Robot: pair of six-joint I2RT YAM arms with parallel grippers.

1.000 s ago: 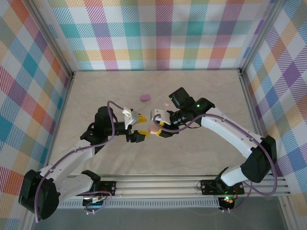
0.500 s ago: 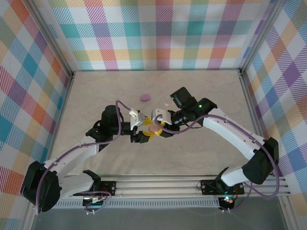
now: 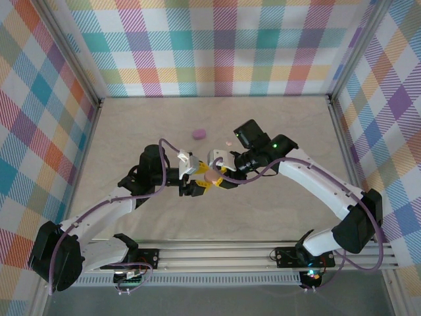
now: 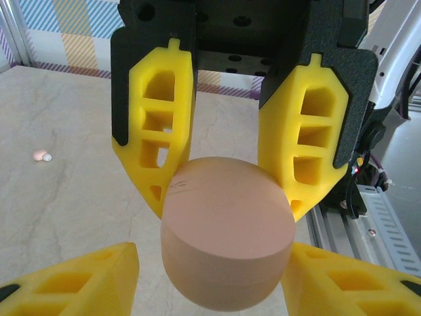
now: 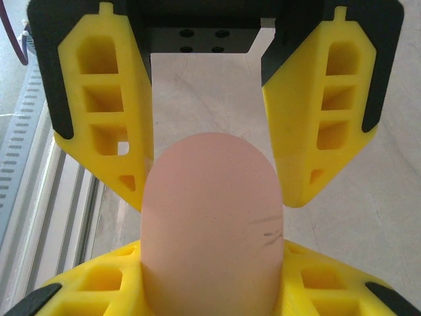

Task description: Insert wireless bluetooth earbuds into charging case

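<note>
A round pale pink charging case (image 3: 209, 178) hangs above the table's middle, lid closed, with my right gripper (image 3: 217, 176) shut on it. In the right wrist view the case (image 5: 212, 224) is pinched between the gripper's (image 5: 210, 270) two yellow fingers. My left gripper (image 3: 199, 179) faces it from the left, open. Its fingers straddle the case (image 4: 227, 230): the right one sits against it, and a narrow gap shows at the left finger (image 4: 99, 276). One tiny pink earbud (image 3: 227, 143) lies on the table behind the grippers, also seen as the earbud (image 4: 42, 156).
A purple round puck (image 3: 198, 133) lies on the table at the back, left of the earbud. Aluminium rails (image 3: 263, 253) run along the near edge by the arm bases. Checked walls enclose the beige tabletop (image 3: 296, 125) on three sides.
My left gripper has moved right to the held case, and its fingers have narrowed around it. The right gripper has kept its grip and barely moved.
</note>
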